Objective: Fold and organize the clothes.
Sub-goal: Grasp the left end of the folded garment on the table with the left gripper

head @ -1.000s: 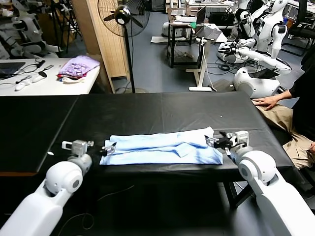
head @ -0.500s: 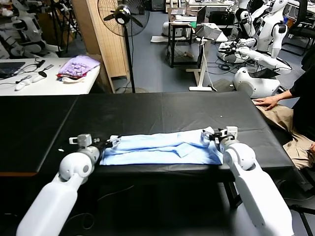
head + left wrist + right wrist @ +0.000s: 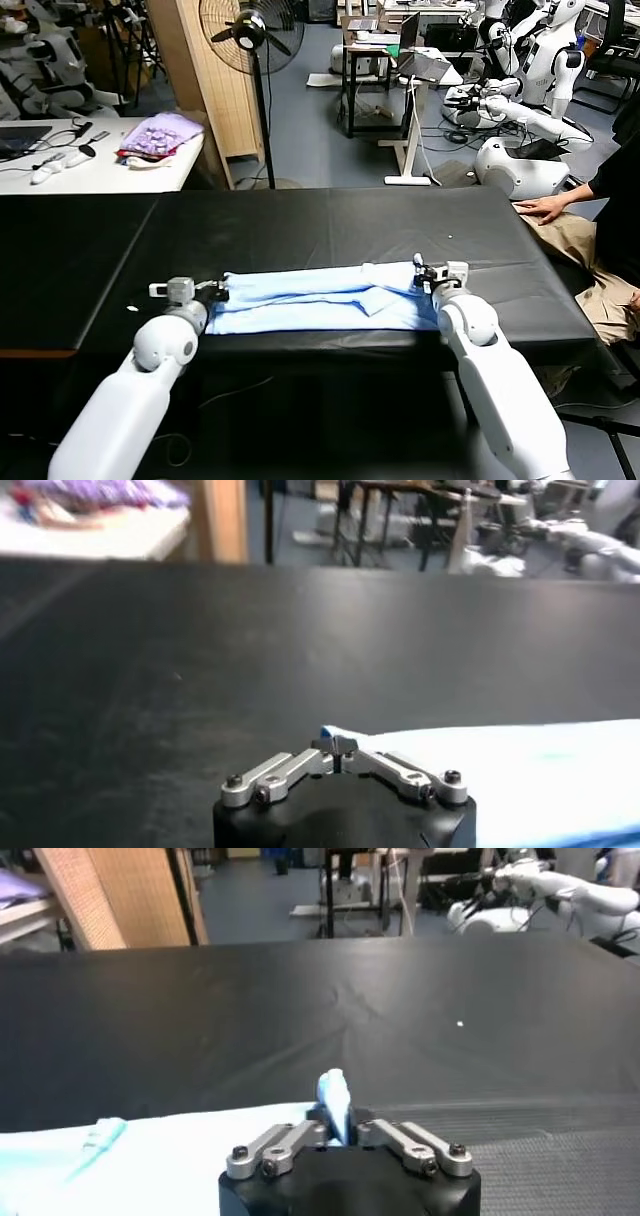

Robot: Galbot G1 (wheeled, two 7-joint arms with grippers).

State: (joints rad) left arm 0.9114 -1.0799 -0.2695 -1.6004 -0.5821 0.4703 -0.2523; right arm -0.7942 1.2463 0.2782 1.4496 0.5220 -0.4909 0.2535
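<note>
The left gripper (image 3: 222, 291) is clamped on the 9 o'clock end of the one light-blue T-shirt (image 3: 320, 300); the right gripper (image 3: 422, 277) is clamped on its 3 o'clock end, pinching up a small peak of cloth. The T-shirt lies folded in a long strip near the 6 o'clock edge of the black table (image 3: 300, 230). Two grippers, one T-shirt

Plain pale-blue T-shirt (image 3: 320, 300) on a black table (image 3: 330, 230); lilac bundle (image 3: 160, 133) behind.
</note>
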